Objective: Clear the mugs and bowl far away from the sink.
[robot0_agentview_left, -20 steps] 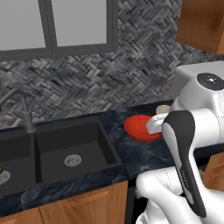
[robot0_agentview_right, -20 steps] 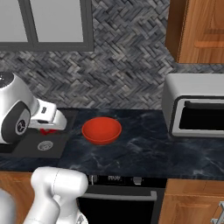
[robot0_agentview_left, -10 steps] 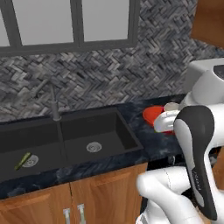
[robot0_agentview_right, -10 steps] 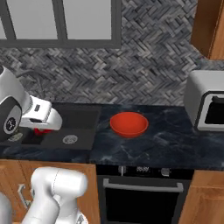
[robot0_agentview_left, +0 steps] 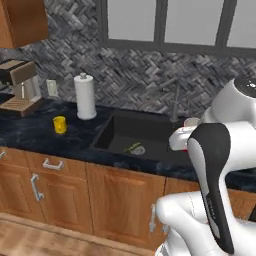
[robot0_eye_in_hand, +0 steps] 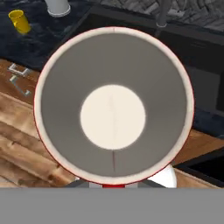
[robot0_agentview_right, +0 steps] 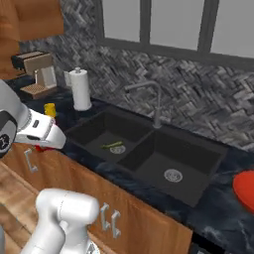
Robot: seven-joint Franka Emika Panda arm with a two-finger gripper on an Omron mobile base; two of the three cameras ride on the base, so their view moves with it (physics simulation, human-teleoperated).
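One red mug [robot0_eye_in_hand: 113, 117] is in the jaws, which are closed on it. The hand view looks straight down into its grey inside and white rim. The mug hangs out in front of the tabletop edge [robot0_agentview_right: 94, 163], over the wooden cupboard doors [robot0_agentview_left: 125, 200] and the wood floor [robot0_eye_in_hand: 26, 148].

To do this step well, I think the arm should keep the mug level and lift it over the tabletop edge. Then it should set the mug down on a bare dark patch of tabletop, well apart from the sink [robot0_agentview_left: 107, 131], and only then let go.

A yellow mug [robot0_agentview_left: 60, 124] stands on the tabletop to the left of the sink, near the white paper towel roll [robot0_agentview_left: 85, 97]. A coffee machine [robot0_agentview_left: 22, 85] sits further left. These could get bumped. A grey faucet [robot0_agentview_right: 154, 99] rises behind the sink, and a small green thing [robot0_agentview_left: 132, 146] lies in one basin. The red bowl [robot0_agentview_right: 245, 191] rests on the tabletop on the sink's other side.
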